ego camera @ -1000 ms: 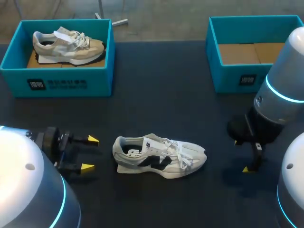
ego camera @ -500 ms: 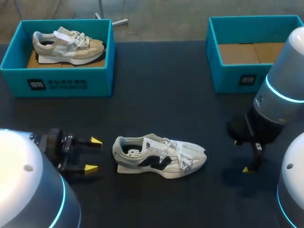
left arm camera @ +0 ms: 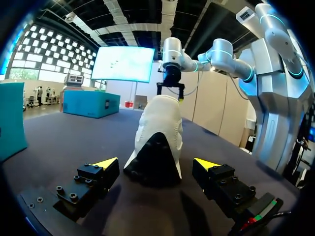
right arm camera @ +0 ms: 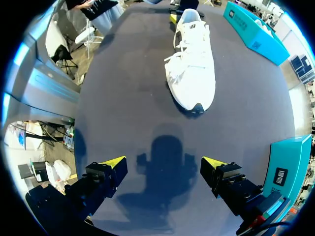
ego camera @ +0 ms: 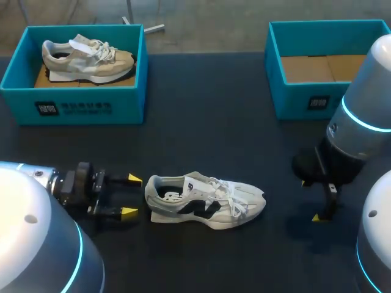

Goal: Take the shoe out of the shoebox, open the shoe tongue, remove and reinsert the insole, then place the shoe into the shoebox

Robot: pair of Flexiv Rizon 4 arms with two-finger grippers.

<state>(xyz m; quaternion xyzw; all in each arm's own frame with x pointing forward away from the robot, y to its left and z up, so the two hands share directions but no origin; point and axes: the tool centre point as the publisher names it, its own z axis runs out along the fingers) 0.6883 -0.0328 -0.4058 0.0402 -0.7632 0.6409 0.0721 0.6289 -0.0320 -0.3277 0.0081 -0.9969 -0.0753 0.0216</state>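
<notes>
Two yellow-tipped fingers of my left gripper [ego camera: 132,195] stand spread and empty, the heel of the shoe [ego camera: 204,200] just ahead of them. The shoe sits upright on the worktop [ego camera: 214,128]. If I push on off-centre, one tip could shove the heel and spin the shoe away. My right gripper [ego camera: 310,200] is also spread and empty, apart from the toe. Since a second ago my left arm has closed in on the heel, while the shoe and right arm stayed put.

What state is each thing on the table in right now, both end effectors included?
white shoe: upright on its sole on the table.
beige shoe: sitting in the left shoebox.
right shoebox: lidless, cardboard floor showing.
left end effector: open, just short of the white shoe's heel.
right end effector: open, apart from the shoe.
</notes>
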